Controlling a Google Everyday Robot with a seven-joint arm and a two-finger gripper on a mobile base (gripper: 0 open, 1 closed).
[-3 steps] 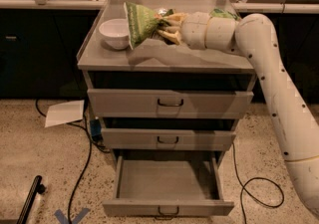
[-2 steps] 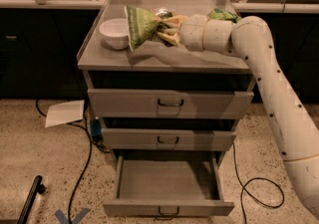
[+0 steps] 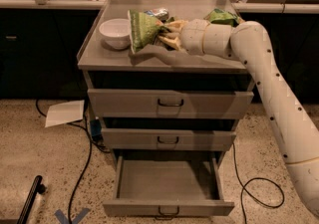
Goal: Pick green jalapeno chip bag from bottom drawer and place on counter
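Above the counter of the grey drawer cabinet, the robot's gripper held the green jalapeno chip bag by its right-hand edge, fingers clamped on the crinkled foil. The bag stood nearly upright just beside a white bowl, at the bowl's 3 o'clock. Over the past second it had sunk a little toward the steel top, the arm dipping with it while keeping much the same spot over the counter. The bag's lower edge hung close over its own shadow; whether it touched the surface could not be told.

At the bag's 12 o'clock lay a silver-blue can. At 2 o'clock, past the gripper's wrist, sat a brighter lime-green bag, and both lay toward the back of the counter. Down at 6 o'clock the bottom drawer stood pulled out with nothing on its floor, the two drawers above it shut. A sheet of white paper lay on the speckled floor at the cabinet's 9 o'clock.

The small descent suggested the carry was over and the set-down in hand — the pick looked done. What remained, by that reading, was to rest the bag on the steel at the bowl's 3 o'clock and let go. The bowl sat near enough that a bag toppling toward 9 o'clock on release could lean against it.
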